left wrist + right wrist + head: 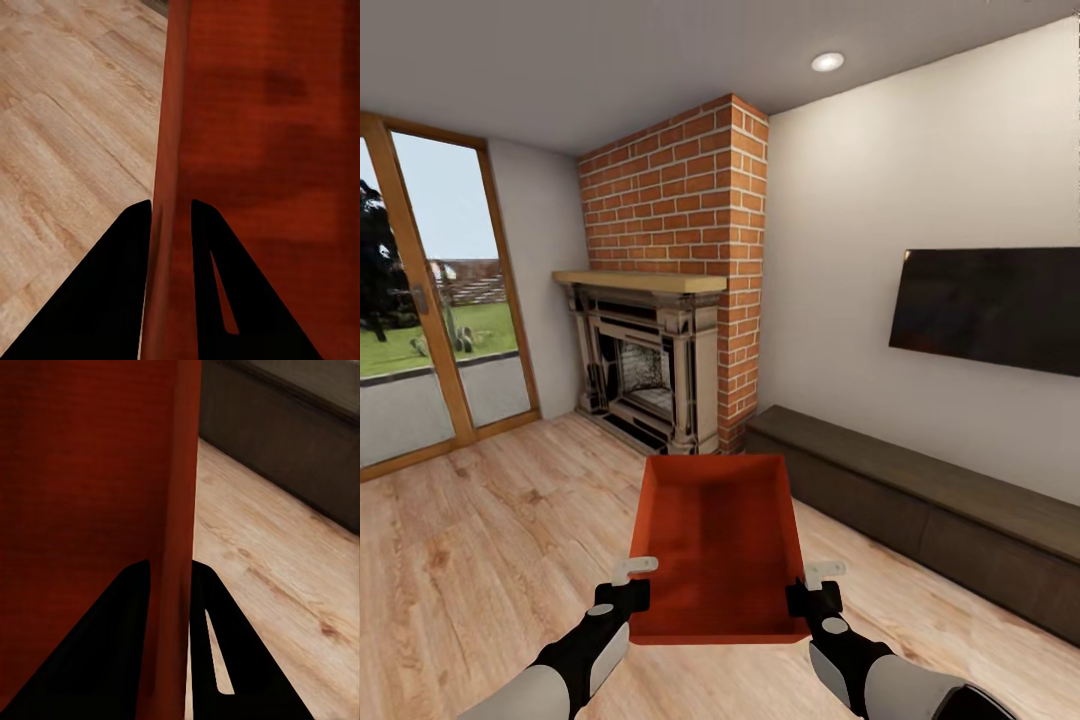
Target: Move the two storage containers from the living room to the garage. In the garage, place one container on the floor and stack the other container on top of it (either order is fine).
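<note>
Both grippers, left (632, 582) and right (812, 586), clamp one storage container's (718, 545) side walls, fireplace (645, 365) at eleven o'clock.

Brick fireplace ahead of me, television and long cabinet along the wall to my right.

From the head camera I see a red-brick chimney (690, 190) rising to the ceiling above a pale wooden mantel (640, 281) and an ornate fireplace surround (645, 370). A dark television (990, 305) hangs on the white wall above a low dark cabinet (950, 510). Wood-framed glass doors (430, 300) on my left show a lawn (410, 345) outside. One round ceiling light (827, 62) is on. Light plank flooring (480, 540) runs throughout.
</note>
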